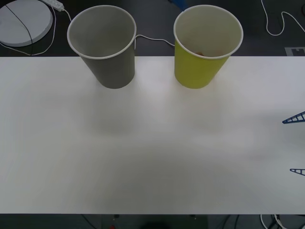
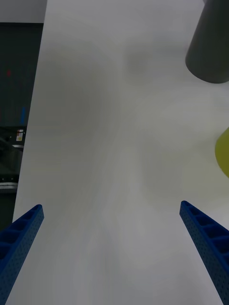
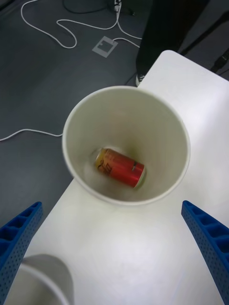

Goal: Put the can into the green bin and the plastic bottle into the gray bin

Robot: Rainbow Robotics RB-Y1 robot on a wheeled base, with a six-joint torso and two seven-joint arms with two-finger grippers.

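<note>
The can [image 3: 120, 167] lies on its side at the bottom of the green bin [image 1: 200, 71], red-orange body against the pale floor, with nothing gripping it. Seen from the front camera, that bin stands upright at the far edge of the white counter [image 1: 143, 157], at about one o'clock from the counter's middle, and a sliver of orange shows just inside its rim. The gray bin [image 1: 107, 67] stands upright beside it at about eleven o'clock, the two apart with bare counter between them; its inside looks bare.

The left pincer [image 3: 114, 248] hangs high beside the green bin with its blue ribbed fingers [image 3: 19, 233] spread wide at the two lower corners of its wrist view, holding nothing; the bin's open mouth sits between and beyond them.

The right pincer [image 1: 298, 144] is at the three o'clock edge of the counter in the front view, its blue fingers [image 2: 205, 238] also spread wide and pinching nothing, over bare counter well apart from both bins.

A white cable [image 1: 152, 40] trails across the dark floor behind the bins.
</note>
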